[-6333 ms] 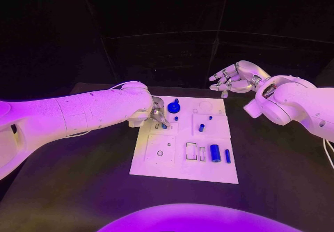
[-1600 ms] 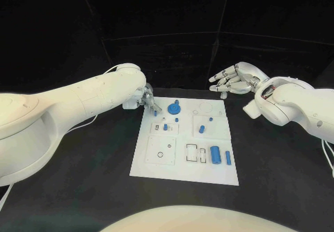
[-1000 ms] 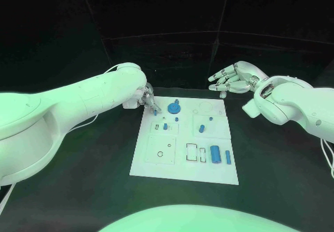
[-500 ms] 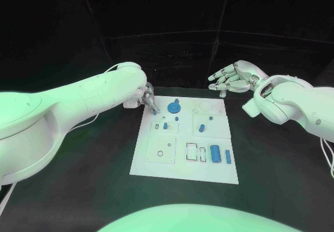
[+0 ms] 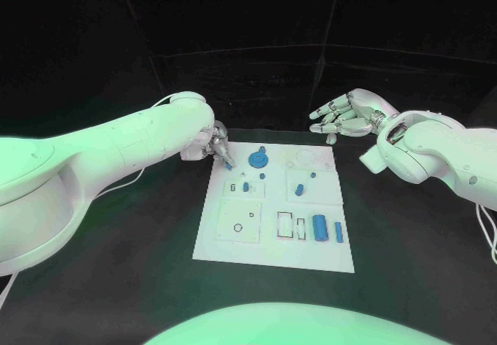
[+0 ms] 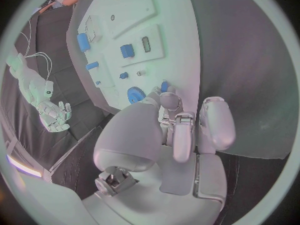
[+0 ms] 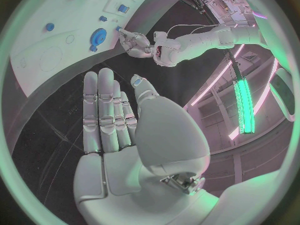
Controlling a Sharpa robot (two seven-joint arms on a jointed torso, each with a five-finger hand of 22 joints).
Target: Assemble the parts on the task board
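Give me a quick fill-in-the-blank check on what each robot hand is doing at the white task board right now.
1. The small blue part at the white task board's far left corner is pinched by the ____ robot hand.
2. The right robot hand holds nothing; its fingers are ____.
3. The right robot hand hovers beyond the board's ____ edge.
4. The round blue gear-like part lies ____ the board.

Missing words: left; apart; far; on

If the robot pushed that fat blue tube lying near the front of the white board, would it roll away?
Probably. The blue cylinder lies on its side on the flat task board, so a sideways nudge would likely roll it. It looks solid and stiff, not floppy.
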